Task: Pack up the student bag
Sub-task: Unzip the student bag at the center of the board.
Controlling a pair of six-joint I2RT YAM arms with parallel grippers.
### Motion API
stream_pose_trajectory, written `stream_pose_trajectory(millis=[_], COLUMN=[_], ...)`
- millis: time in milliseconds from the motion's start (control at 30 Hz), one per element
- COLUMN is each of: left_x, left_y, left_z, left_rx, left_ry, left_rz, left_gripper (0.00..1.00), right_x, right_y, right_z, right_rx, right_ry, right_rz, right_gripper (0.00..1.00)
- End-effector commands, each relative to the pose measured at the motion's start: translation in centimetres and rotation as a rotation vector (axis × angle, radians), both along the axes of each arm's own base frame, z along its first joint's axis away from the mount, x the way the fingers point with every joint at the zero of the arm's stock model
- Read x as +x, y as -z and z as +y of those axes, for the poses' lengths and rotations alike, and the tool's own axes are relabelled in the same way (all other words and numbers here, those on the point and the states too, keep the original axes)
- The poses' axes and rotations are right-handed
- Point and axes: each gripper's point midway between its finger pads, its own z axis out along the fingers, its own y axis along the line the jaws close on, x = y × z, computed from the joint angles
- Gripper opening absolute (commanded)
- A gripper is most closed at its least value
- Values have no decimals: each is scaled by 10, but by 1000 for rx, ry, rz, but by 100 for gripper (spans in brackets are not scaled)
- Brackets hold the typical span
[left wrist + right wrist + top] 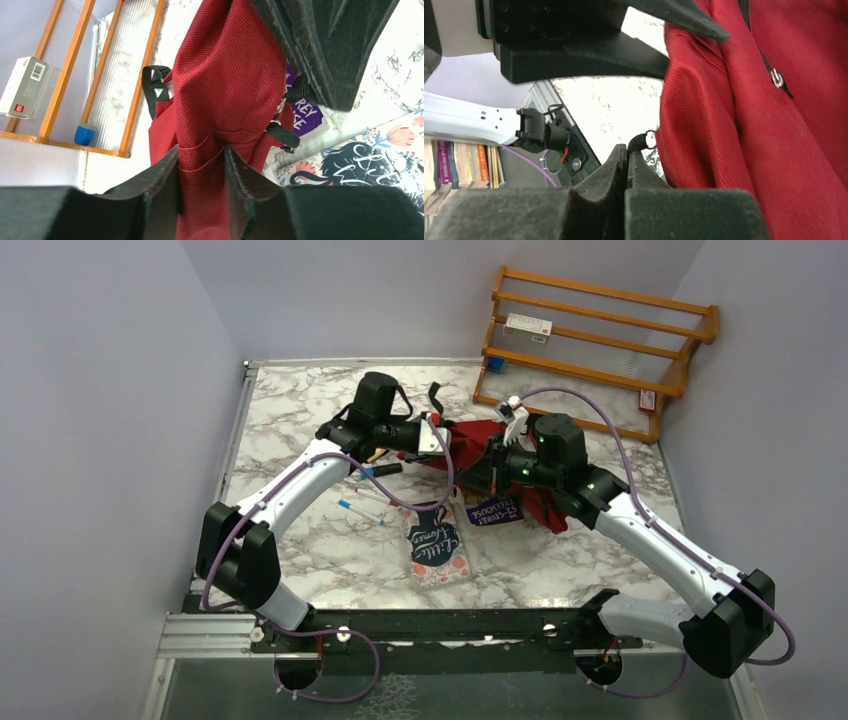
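Two left fingers clamp the student bag — right fingers alongside, closed.

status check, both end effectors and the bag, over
Left end effector shut on a fold of student bag. Right end effector shut on black zipper pull. Floral book and pen loose beside bag.

Floral book: "Little Women", white script on a dark oval. Purple book: "STOREY TREEHOUSE", upside down from here. White box: label illegible.
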Motion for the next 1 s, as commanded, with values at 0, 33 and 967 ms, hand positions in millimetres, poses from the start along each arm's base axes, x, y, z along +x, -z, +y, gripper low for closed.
stream_pose_trajectory(millis=[0, 33, 967], left_x=[7, 7, 75], left_y=[-4, -4, -46], left_z=[9, 9, 81], left_rx=[33, 34, -171], left_ry=[-46, -52, -477], left_rz=[-56, -55, -48], left_gripper=[28, 24, 0], right_x=[-1, 1, -36], right_y=[-9, -8, 13], right_z=[-15, -21, -156], right_rx=[18, 15, -95], right_ry=[106, 155, 808], right_rz=[3, 15, 196], right_gripper=[1, 1, 1])
